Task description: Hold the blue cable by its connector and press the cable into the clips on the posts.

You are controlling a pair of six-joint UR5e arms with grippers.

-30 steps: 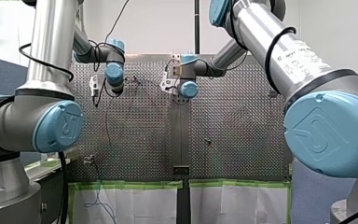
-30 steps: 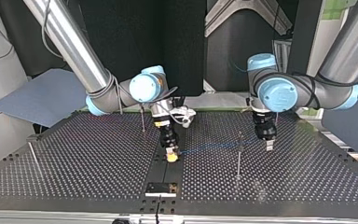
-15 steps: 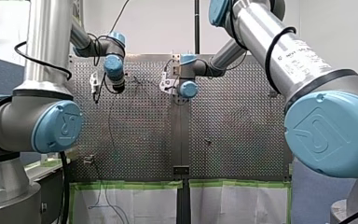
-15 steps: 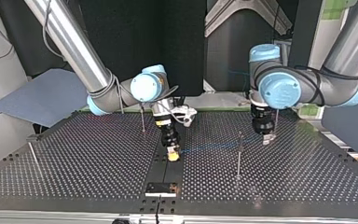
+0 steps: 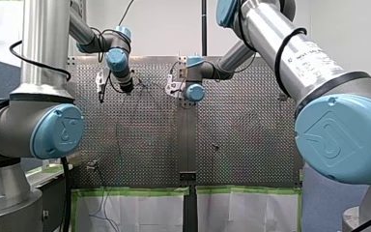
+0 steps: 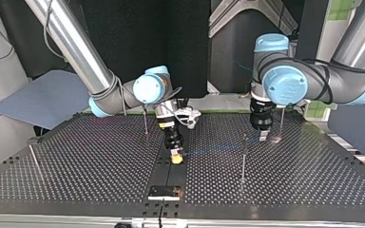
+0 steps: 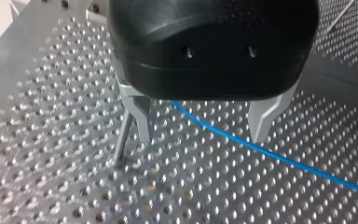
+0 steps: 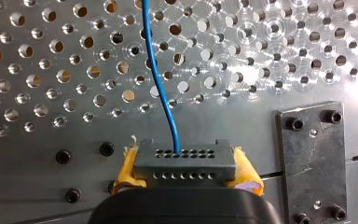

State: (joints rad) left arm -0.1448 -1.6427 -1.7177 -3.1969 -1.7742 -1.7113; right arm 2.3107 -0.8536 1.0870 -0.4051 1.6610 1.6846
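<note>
In the right wrist view my right gripper (image 8: 185, 169) is shut, its yellow pads (image 8: 125, 171) clamping a dark grey connector (image 8: 184, 161). The blue cable (image 8: 160, 79) leaves the connector and runs ahead over the perforated plate. In the top view that gripper (image 6: 175, 156) sits low at mid-table, and the cable (image 6: 214, 149) stretches toward the view's right, past a thin post (image 6: 243, 159). My left gripper (image 6: 263, 136) hangs above a middle part of the cable. In the left wrist view its metal fingers (image 7: 139, 120) stand open, nothing held, with the cable (image 7: 261, 150) lying on the plate below them.
More thin posts stand on the table: one (image 6: 145, 121) behind my right gripper, one (image 6: 33, 159) at the top view's far left, one (image 6: 281, 122) beside my left gripper. A black bracket plate (image 6: 163, 192) sits near the table's front edge.
My left gripper has risen and shifted toward the top view's left and back, away from the plate, still open. My right arm and the connector have not moved.
</note>
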